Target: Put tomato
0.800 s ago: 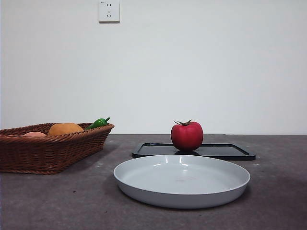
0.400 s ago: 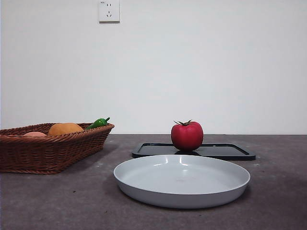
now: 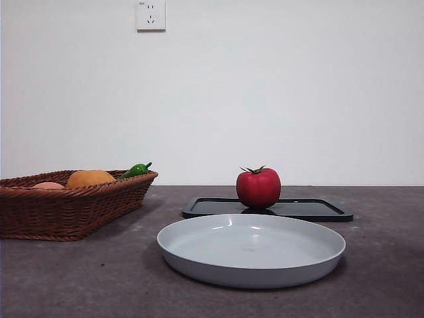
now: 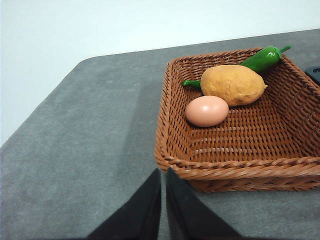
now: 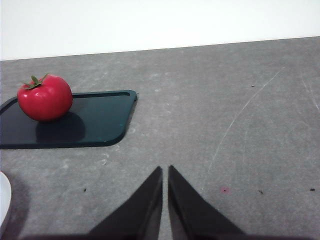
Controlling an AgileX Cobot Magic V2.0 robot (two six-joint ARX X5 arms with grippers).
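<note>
**Right wrist view: tomato on a dark tray, both grippers pressed together and idle**

In the right wrist view we see the right gripper (image 5: 165, 172) with its two black jaws pressed together, holding nothing, poised above bare grey tabletop (image 5: 225, 125). Well apart from it sits the tomato (image 5: 45, 97), glossy red with a green calyx on top, resting upright on a flat dark tray (image 5: 95, 120) near the tray's middle. A sliver of pale plate rim shows at the edge of this view.

In the left wrist view we see the left gripper (image 4: 163, 175), its jaws also together with only a hairline seam between them, holding nothing. Just beyond its tips stands the near corner of a brown wicker basket (image 4: 175, 150). Inside the basket lie a pale pink egg, touching a lumpy orange-brown potato (image 4: 232, 84), and behind them a green chili pepper (image 4: 262, 58) leaning against the far wall.

In the front view we see no arm at all. The tomato (image 3: 258, 188) stands on the dark tray (image 3: 318, 210) at the middle of the tabletop. In front of the tray, close to the camera, lies a wide, shallow, pale grey plate (image 3: 199, 262). The basket (image 3: 66, 212) sits at the left, and a white wall socket (image 3: 150, 14) is high on the wall behind.
</note>
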